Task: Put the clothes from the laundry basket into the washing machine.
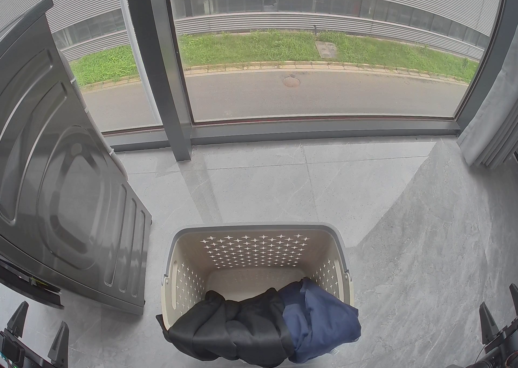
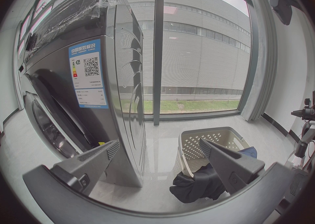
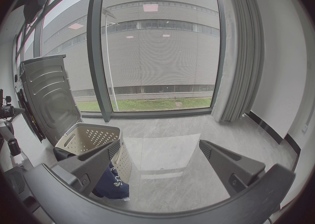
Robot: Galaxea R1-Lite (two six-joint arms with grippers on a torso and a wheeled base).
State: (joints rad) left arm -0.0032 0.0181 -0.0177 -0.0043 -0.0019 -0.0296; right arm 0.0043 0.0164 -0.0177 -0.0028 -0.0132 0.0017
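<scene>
Left fingers [image 2: 95, 159]: spread wide with nothing between them and touching nothing; they sit low at the robot's left, near the washing machine's front corner and apart from the basket.
Washing machine [image 2: 82, 80]: a dark grey cabinet on the floor [image 1: 259, 185] at the left, its side panel facing the basket. The round door is on the front face, and whether it is open cannot be told.
Laundry basket [image 1: 253, 227]: a pale perforated tub on the floor just right of the machine, in front of the window [image 1: 324, 61]. Its bare bottom shows beyond the clothes.
Black garment [image 1: 232, 328]: bunched over the left part of the basket's near rim, partly inside and partly hanging outside.
Blue garment [image 1: 321, 318]: touches the black one on its right, draped over the same rim and spilling outward at the near right corner.
Right fingers [image 3: 229, 165]: also wide apart, gripping and touching nothing; they sit low at the robot's right over bare floor, well apart from the basket, with the curtain [image 3: 239, 54] beyond.
Progress: judged to be at the outset, since both garments lie at the basket and no cloth is seen at the machine.
Remaining: each garment has to be grasped, lifted out and carried left to the drum.
</scene>
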